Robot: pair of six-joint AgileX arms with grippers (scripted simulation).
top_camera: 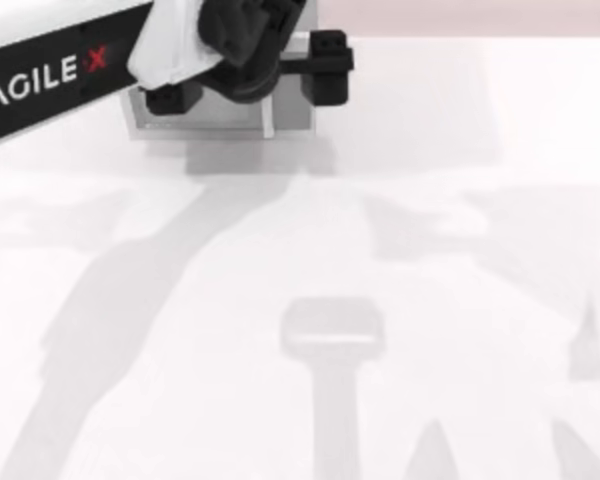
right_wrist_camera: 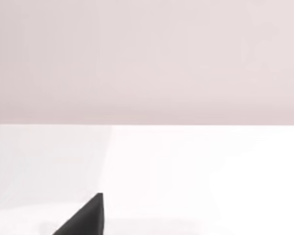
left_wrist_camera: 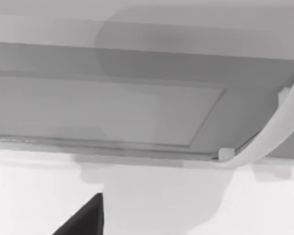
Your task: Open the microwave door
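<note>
top view: looking down on a pale table (top_camera: pixel 400 300), whose near part holds only soft shadows. the right arm does not appear in this view; in its own wrist view a single dark fingertip (right_wrist_camera: pixel 85 218) shows over bare table, so whether those jaws are open or shut cannot be told. farther back, at the far left, the left arm reaches over the microwave (top_camera: pixel 205 120). the left gripper (top_camera: pixel 255 85) hangs right at its front. its jaw state cannot be told either. from the left wrist view, the microwave door (left_wrist_camera: pixel 108 110) fills the frame, its pale handle (left_wrist_camera: pixel 279 129) curving along one edge. the door looks shut or barely ajar. the step appears to be reaching the handle; next, grasp it and swing outward.
</note>
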